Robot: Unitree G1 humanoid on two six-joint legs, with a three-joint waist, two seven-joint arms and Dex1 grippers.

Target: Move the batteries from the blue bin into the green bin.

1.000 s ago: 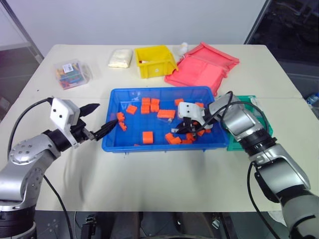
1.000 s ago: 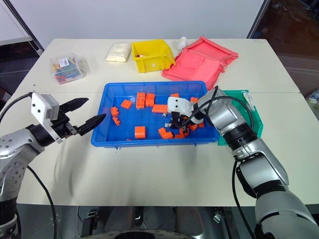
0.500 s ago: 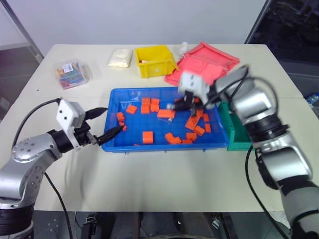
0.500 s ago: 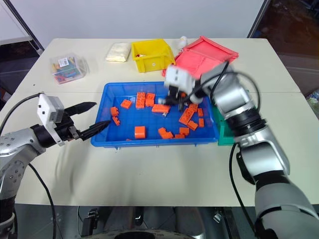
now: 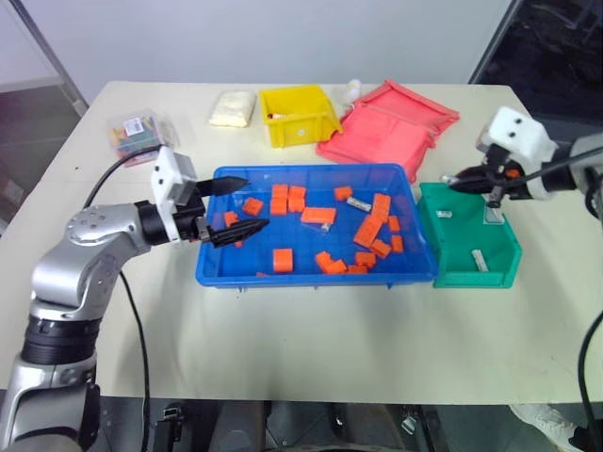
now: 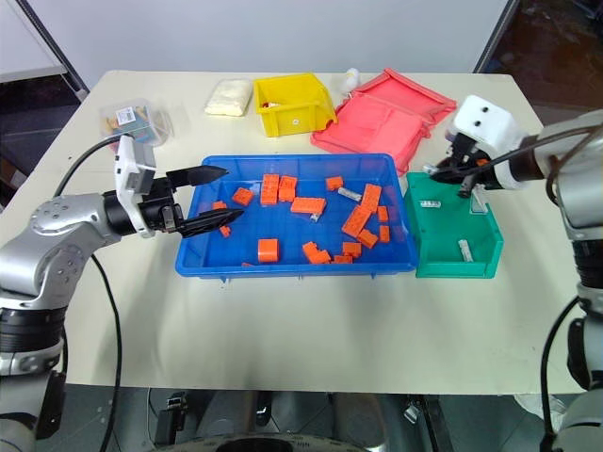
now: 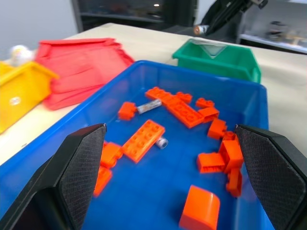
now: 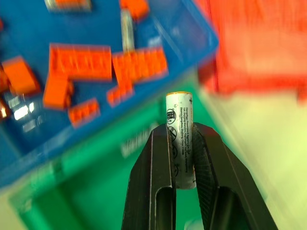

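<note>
Batteries are partly moved: two lie in the green bin [image 6: 455, 234], one [image 6: 464, 250] near its front right corner and one [image 6: 420, 202] by its left wall. A third battery [image 8: 180, 138] is pinched upright between the right gripper's [image 6: 448, 172] fingers, over the bin's back edge; it looks ready to drop, though it is not yet released. Two batteries [image 6: 350, 194] remain in the blue bin [image 6: 292, 266] among the orange blocks [image 6: 268, 250], one toward the back right, another [image 6: 314, 215] near the middle beside a long block. So by my count three are out or nearly out and at least two are left.

Left gripper [image 6: 215, 197] hangs over the blue bin's left edge with jaws spread and holding nothing.

Everything sits on a pale table [image 6: 301, 320]. Along its back edge stand a yellow bin [image 6: 294, 103], red trays [image 6: 388, 115], a white packet [image 6: 229, 96] and a clear box [image 6: 141, 124]. Behind is a light wall and a dark doorway at the right.
</note>
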